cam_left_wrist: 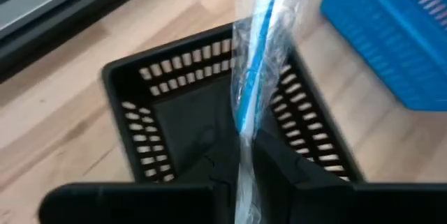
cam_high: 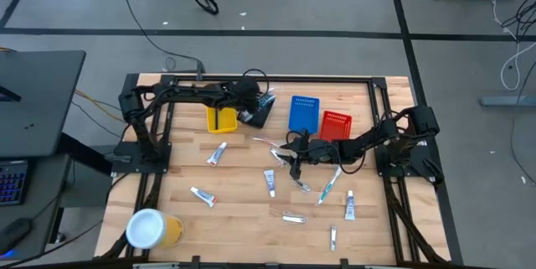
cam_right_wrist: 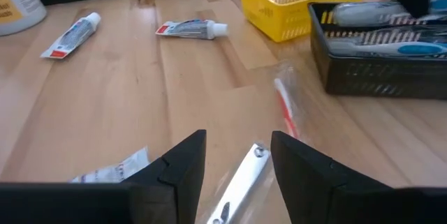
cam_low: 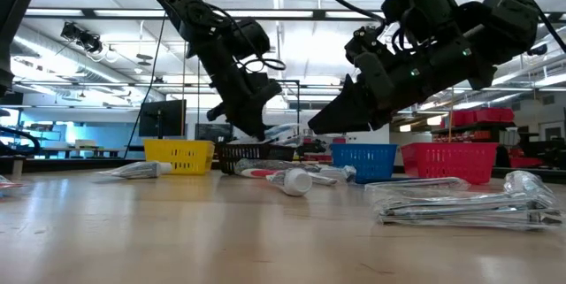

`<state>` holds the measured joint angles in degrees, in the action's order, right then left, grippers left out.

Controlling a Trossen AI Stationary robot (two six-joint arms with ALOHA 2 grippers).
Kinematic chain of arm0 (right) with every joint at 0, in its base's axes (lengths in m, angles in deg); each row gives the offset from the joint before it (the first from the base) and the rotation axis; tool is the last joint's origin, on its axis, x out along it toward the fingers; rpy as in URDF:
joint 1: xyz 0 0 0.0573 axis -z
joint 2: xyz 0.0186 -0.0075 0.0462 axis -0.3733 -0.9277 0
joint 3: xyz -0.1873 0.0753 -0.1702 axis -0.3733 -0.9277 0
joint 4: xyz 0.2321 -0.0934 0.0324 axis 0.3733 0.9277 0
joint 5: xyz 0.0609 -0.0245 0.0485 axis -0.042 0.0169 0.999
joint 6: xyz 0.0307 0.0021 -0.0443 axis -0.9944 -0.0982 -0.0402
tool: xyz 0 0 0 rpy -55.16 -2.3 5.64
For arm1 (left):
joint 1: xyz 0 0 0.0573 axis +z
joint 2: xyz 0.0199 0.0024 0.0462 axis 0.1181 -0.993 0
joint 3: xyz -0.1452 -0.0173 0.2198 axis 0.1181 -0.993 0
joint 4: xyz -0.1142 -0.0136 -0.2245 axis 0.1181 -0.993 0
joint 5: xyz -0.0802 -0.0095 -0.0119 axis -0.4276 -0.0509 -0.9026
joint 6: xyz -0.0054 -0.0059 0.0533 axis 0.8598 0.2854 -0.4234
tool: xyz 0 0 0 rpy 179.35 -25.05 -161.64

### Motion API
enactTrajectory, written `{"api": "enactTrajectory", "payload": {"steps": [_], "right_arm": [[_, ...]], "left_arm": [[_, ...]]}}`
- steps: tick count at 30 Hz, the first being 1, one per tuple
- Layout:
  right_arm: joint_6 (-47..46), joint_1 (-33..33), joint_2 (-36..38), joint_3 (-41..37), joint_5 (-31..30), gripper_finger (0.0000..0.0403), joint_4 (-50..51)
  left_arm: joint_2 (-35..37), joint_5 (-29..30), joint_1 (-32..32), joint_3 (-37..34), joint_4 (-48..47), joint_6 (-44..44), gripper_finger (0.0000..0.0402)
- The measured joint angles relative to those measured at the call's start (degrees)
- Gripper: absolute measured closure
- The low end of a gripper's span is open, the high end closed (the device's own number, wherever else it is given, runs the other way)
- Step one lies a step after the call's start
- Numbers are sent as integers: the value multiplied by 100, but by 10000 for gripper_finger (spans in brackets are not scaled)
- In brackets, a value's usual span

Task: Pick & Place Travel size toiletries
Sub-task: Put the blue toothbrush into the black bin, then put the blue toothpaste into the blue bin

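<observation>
The left gripper's (cam_left_wrist: pixel 241 175) jaws are clamped on a wrapped blue toothbrush (cam_left_wrist: pixel 255 63), holding it over the black basket (cam_left_wrist: pixel 150 84) at the far middle of the worktop (cam_high: pixel 243 193); judging by this, the drop is the step in hand. The right gripper (cam_right_wrist: pixel 237 158) hangs low over the worktop's centre with its jaws apart, straddling a silvery wrapped nail clipper, with a red toothbrush (cam_right_wrist: pixel 285 116) just beyond. In the right wrist view the black basket already shows packaged brushes inside, so some sorting looks done. The yellow basket (cam_high: pixel 221 119), blue basket (cam_high: pixel 303 111) and red basket (cam_high: pixel 336 123) sit along the far side; their contents I cannot tell. Much seems left: white tubes (cam_high: pixel 217 153) and other tubes, sachets and brushes lie scattered across the near half of the worktop. A yellow cup (cam_high: pixel 153 229) stands at the near left corner.
</observation>
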<state>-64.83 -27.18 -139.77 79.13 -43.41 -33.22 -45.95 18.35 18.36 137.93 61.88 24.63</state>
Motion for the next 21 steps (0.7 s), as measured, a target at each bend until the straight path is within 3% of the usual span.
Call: {"api": "enactTrajectory", "payload": {"steps": [15,21], "right_arm": [[321,96,7,0,293,230,105],[185,107,676,-1,214,230,1300]], "left_arm": [[148,22,-215,54,-263,-790,284],[551,33,-200,59,-685,-704,278]]}}
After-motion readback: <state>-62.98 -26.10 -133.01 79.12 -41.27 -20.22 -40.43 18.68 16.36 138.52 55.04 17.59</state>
